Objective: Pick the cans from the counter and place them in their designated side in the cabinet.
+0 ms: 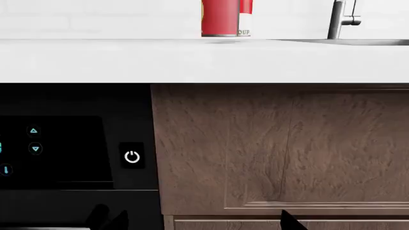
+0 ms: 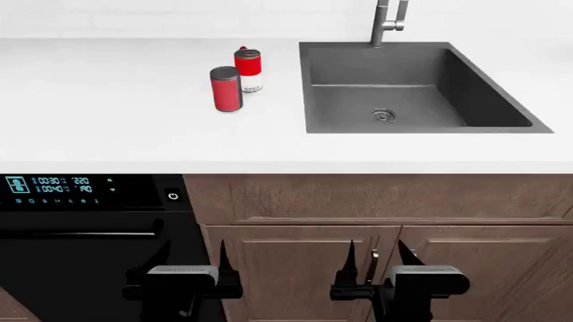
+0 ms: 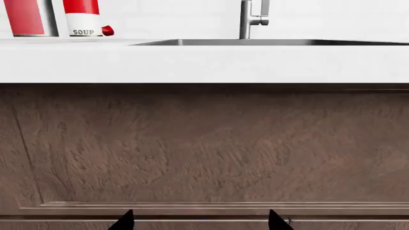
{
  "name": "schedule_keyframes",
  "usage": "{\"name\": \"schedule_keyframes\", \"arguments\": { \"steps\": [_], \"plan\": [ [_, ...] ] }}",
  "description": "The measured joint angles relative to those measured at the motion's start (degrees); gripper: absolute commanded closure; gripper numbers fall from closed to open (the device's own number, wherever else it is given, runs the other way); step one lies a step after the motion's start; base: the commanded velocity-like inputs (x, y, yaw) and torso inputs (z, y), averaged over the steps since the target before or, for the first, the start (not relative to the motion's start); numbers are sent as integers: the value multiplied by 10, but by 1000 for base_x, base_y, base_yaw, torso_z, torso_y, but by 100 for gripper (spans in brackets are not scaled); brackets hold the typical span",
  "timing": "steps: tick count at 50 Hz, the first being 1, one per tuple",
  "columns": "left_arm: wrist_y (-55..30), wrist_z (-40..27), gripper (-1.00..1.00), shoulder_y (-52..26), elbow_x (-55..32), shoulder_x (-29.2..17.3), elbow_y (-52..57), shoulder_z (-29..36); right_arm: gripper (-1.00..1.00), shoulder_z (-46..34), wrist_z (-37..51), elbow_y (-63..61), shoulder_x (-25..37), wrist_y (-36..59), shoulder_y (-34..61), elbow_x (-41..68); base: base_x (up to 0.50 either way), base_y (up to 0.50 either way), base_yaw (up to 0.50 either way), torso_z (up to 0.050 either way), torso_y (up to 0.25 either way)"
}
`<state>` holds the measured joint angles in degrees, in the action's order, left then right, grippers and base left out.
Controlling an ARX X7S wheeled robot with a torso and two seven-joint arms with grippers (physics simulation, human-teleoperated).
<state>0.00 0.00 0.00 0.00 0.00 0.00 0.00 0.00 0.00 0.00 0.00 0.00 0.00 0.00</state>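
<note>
Two cans stand on the white counter [image 2: 107, 121], left of the sink. The all-red can [image 2: 225, 88] [image 1: 220, 18] [image 3: 28, 18] is nearer me. The red-and-white can [image 2: 249, 70] [image 1: 246, 19] [image 3: 82, 19], lettered SOUP, stands just behind it to the right. Both grippers hang well below the counter edge, in front of the lower fronts. My left gripper [image 2: 192, 258] [image 1: 195, 221] is open and empty. My right gripper [image 2: 376, 258] [image 3: 199, 221] is open and empty too. The wooden cabinet doors [image 2: 304, 268] under the counter are shut.
A dark grey sink [image 2: 484, 100] with a metal faucet [image 2: 387, 20] is set in the counter at the right. A small red chilli pepper [image 3: 107, 31] lies behind the lettered can. A black appliance with a lit display [image 2: 54, 188] fills the lower left.
</note>
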Motion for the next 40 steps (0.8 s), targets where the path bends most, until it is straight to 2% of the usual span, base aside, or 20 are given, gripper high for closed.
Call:
{"name": "schedule_keyframes", "arguments": {
  "steps": [8, 16, 23, 31, 40],
  "plan": [
    [-13, -9, -100, -1, -4, -10, 23, 10, -100, -10, 12, -12, 9, 9, -1, 8, 0, 0, 0, 0, 0],
    [-104, -18, -100, -20, -5, -27, 127, 22, -100, -16, 24, -88, 27, 79, 13, 20, 0, 0, 0, 0, 0],
    [-227, -11, -100, -71, -17, -51, 246, 21, -100, -10, 22, -195, 50, 216, 67, 48, 0, 0, 0, 40, 0],
    [-381, 11, -100, -151, -57, -81, 354, -12, -100, 10, -10, -294, 82, 402, 180, 119, 16, 0, 0, 50, 0],
    [-560, 35, -100, -266, -113, -109, 436, -63, -100, 46, -37, -352, 103, 580, 326, 197, 477, -31, 0, 50, 0]
  ]
}}
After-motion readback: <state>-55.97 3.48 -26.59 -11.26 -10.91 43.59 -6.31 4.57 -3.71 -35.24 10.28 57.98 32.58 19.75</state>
